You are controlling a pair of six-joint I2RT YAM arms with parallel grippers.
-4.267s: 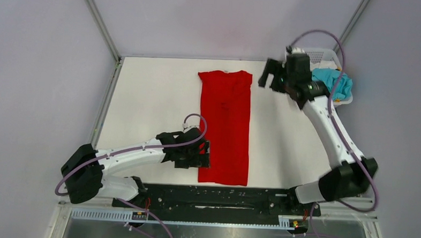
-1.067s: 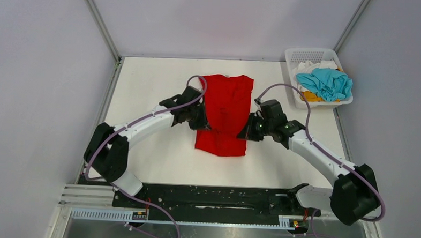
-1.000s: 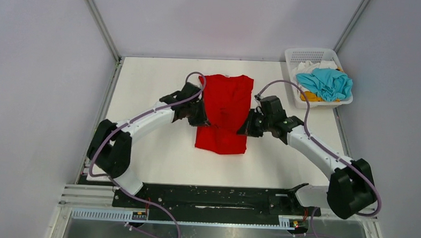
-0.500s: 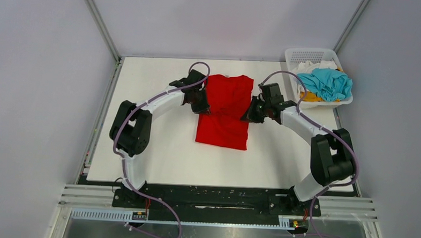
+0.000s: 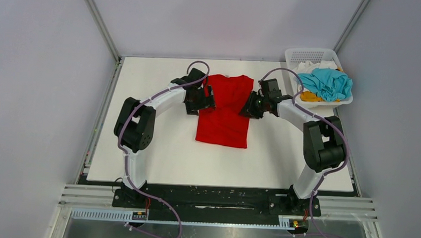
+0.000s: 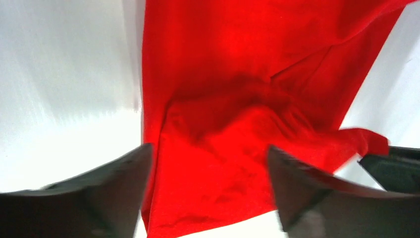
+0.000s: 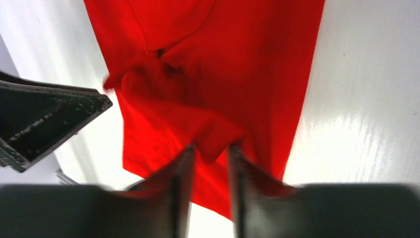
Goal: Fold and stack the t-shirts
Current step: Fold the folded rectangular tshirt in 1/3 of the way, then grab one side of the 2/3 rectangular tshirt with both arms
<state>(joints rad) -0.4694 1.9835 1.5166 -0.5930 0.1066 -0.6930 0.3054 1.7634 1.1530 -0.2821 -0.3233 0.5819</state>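
Lying on the white table, the red t-shirt runs lengthwise away from the arm bases, collar at the far end, near half doubled over; left gripper at its left edge stands released, jaws apart; right gripper is letting go of a fold at its right edge.

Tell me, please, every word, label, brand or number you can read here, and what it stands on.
None can be read. The red t-shirt shows no print and the white basket no label; pale specks on the black rail are too small to read.
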